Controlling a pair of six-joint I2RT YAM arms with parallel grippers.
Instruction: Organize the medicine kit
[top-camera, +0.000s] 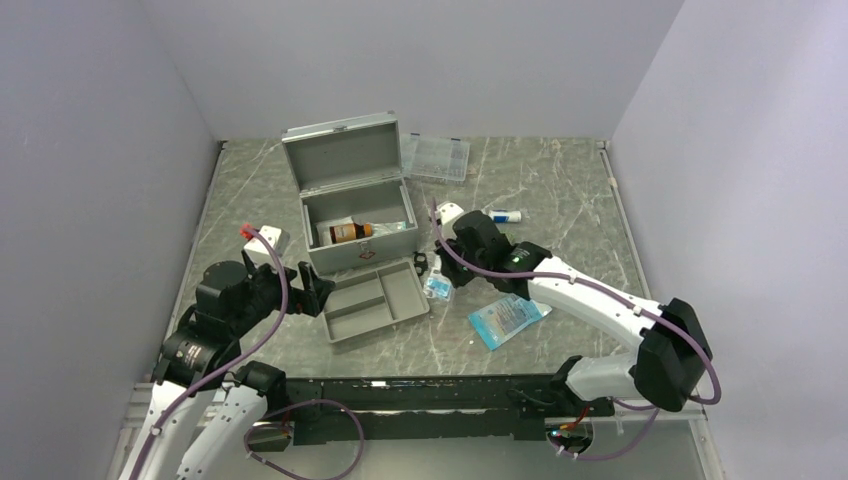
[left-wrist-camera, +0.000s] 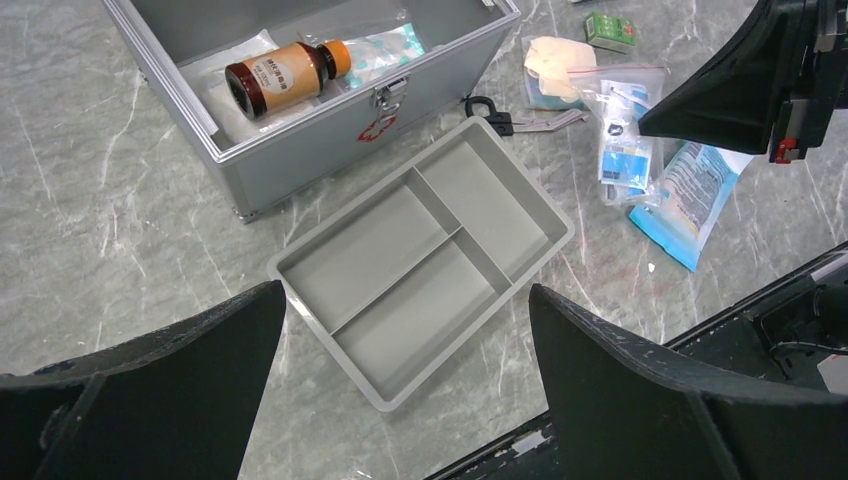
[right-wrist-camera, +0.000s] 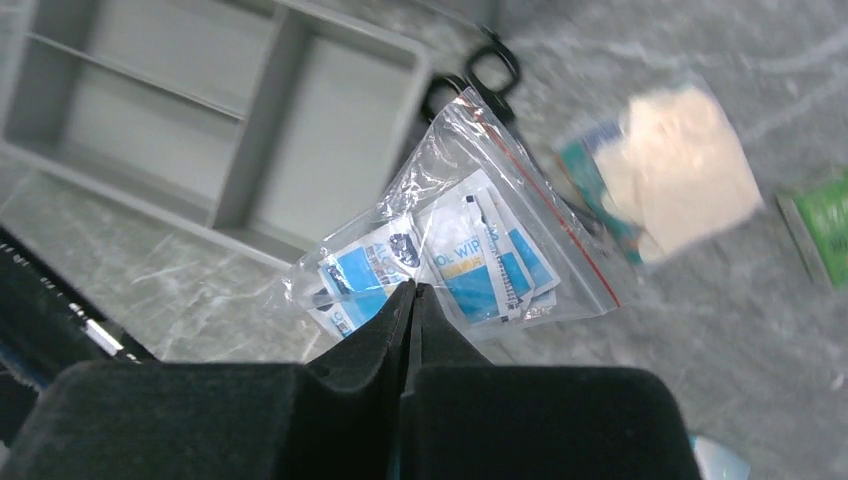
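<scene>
**Top external view.** The medicine kit (top-camera: 350, 165) is a grey metal rectangular box. It stands on the marbled grey table (top-camera: 560, 190) left of centre, with its hinged lid raised upright behind the body. A brown bottle (top-camera: 350, 232) with an orange cap lies on its side inside the box. A shallow grey divided tray (top-camera: 378, 300) of matte plastic rests just in front of the kit. A flat clear compartment case (top-camera: 435, 157) lies behind and to the right of the kit. The left gripper (top-camera: 320, 292) sits beside the tray's left edge. The right gripper (top-camera: 440, 275) holds a clear zip bag (top-camera: 437, 288). A glossy blue packet (top-camera: 508, 320) lies nearby.

**Left wrist view.** The left gripper's two black, rough-textured fingers (left-wrist-camera: 180, 370) stand wide apart and hold nothing. The tray lies between and beyond them, showing three rectangular compartments. The kit's front face carries a metal latch and a small red mark. Black-handled scissors (left-wrist-camera: 500, 112) and a small green box (left-wrist-camera: 610, 28) lie to the right of the kit.

**Right wrist view.** The right gripper's jaws are fully closed, with the tips meeting at the near edge of the zip bag. The bag's film is pinched between them. The bag is crinkled, has a red seal line and holds blue-and-white wipe sachets. A soft beige pad (right-wrist-camera: 685, 170) lies beyond it.
</scene>
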